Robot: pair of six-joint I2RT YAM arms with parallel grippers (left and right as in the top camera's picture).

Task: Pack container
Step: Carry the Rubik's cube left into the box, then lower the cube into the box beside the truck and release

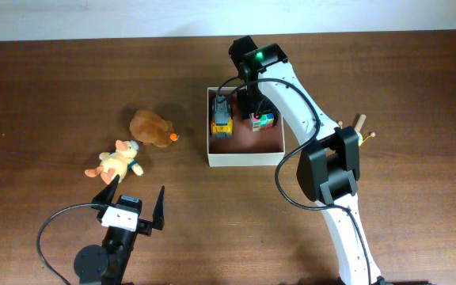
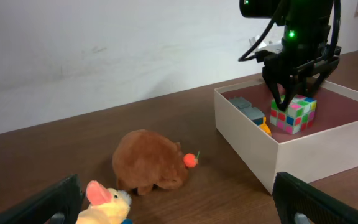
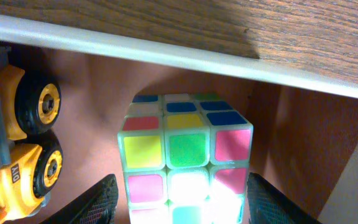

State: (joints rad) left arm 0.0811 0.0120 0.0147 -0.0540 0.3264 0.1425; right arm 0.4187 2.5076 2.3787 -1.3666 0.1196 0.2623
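Two toys, truck (image 1: 222,119) and cube (image 1: 263,121), sit inside the container (image 1: 244,160), which lies beneath the released right gripper (image 3: 178,202) straddling the cube; likely light, stiff and slidable, so grip a wall rim; left gripper (image 1: 139,188) released, well left of it.

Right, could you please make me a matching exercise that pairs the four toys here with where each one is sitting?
Things:
1. cube
2. toy truck
3. brown plush toy
4. yellow plush toy

Places:
A. on the table, closest to the left gripper
B. in the box, between the open fingers of the right gripper
C. on the table, the plush nearer the box
D. in the box, beside the wall nearest the plush toys

Pairs: 1-B, 2-D, 3-C, 4-A.
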